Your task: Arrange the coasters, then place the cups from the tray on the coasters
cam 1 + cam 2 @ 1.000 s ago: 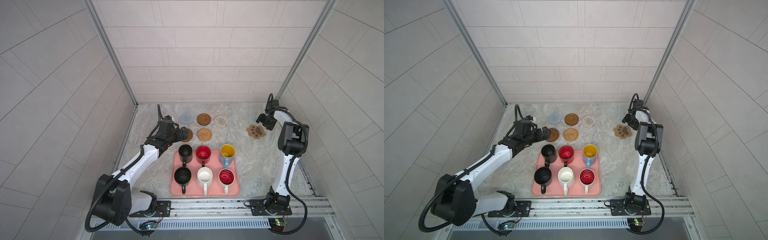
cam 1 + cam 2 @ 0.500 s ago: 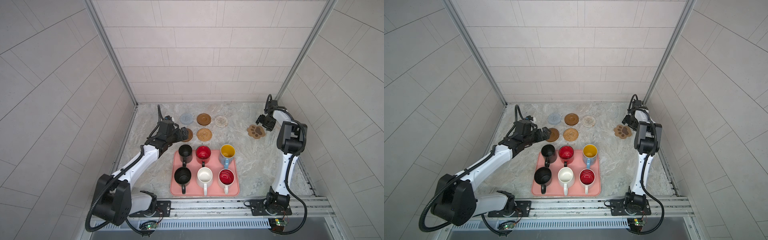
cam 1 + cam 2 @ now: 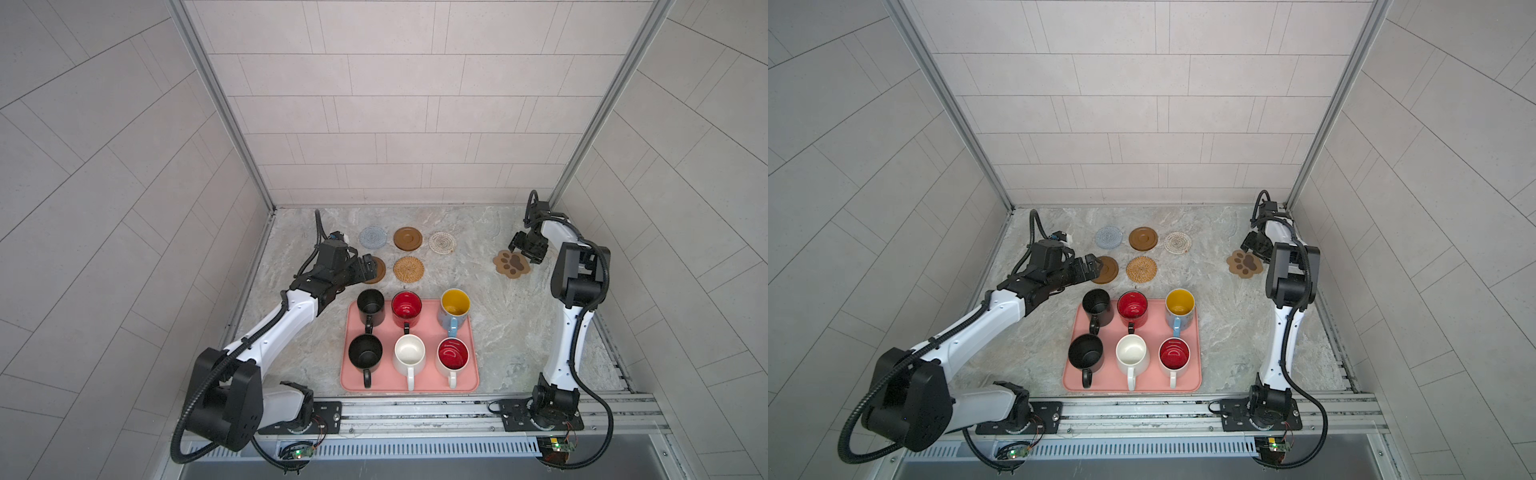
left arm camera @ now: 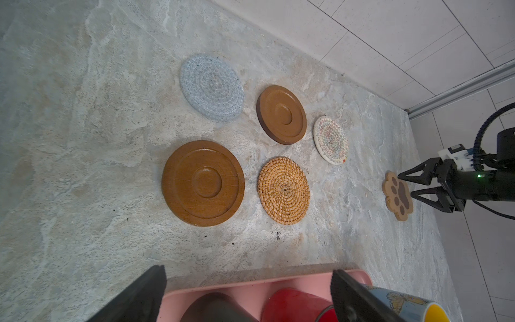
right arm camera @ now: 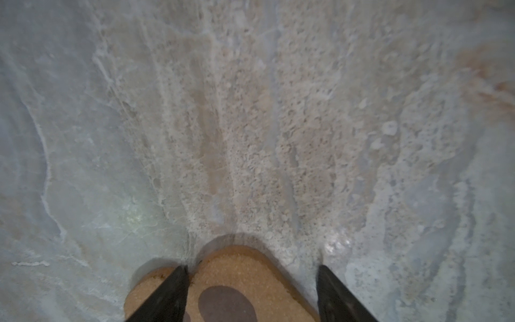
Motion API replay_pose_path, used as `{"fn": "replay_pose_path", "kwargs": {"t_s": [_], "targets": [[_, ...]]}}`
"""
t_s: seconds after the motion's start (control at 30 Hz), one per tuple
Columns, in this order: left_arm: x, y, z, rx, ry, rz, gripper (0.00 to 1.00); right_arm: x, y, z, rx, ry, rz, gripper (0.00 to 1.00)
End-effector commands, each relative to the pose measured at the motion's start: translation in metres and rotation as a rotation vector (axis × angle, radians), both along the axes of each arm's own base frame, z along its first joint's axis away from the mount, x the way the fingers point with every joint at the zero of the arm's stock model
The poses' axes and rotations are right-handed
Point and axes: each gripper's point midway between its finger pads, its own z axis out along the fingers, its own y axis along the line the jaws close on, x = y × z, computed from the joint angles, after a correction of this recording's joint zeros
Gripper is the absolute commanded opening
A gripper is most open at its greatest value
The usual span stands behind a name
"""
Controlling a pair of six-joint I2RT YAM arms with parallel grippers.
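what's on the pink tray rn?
Six mugs stand on the tray. Far row: far black mug, red mug, blue mug. Near row: near black mug, white mug, red-lined mug. Nothing else shows on it; the tray floor beneath the mugs is covered.

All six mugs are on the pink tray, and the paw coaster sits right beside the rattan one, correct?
No: the paw coaster lies well apart from the rattan coaster, by the right gripper, as both top views show. The rest holds.
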Motion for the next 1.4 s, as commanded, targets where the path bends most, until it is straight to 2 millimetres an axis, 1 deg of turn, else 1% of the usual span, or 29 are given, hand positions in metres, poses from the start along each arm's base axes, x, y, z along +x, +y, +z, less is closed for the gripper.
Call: {"fn": "replay_pose_path", "kwargs": {"t_s": [0.0, 0.23, 0.7, 0.9, 1.03, 1.13, 1.2, 1.37], "targets": [[0.002, 0.000, -0.003, -0.013, -0.004, 0.008, 1.00, -0.020, 0.010, -0.006, -0.006, 0.089, 0.005, 0.74], [0.002, -0.003, -0.009, -0.024, 0.004, -0.002, 1.00, -0.035, 0.029, -0.006, 0.020, 0.101, -0.048, 0.73], [0.001, -0.005, -0.010, -0.032, 0.001, -0.021, 1.00, -0.068, 0.079, 0.000, 0.110, 0.057, -0.209, 0.72], [-0.001, -0.005, -0.011, -0.037, -0.002, -0.021, 1.00, -0.074, 0.109, 0.002, 0.156, 0.040, -0.228, 0.72], [-0.004, -0.004, -0.013, -0.040, -0.001, -0.019, 1.00, -0.073, 0.123, 0.005, 0.171, 0.010, -0.237, 0.72], [-0.005, -0.003, -0.011, -0.041, -0.006, -0.019, 1.00, -0.068, 0.124, 0.015, 0.165, -0.009, -0.230, 0.72], [-0.006, -0.003, -0.010, -0.041, -0.008, -0.018, 1.00, -0.066, 0.121, 0.027, 0.143, -0.025, -0.210, 0.72], [-0.008, 0.000, -0.009, -0.036, -0.016, -0.008, 1.00, -0.065, 0.117, 0.056, 0.090, -0.045, -0.084, 0.73]]}}
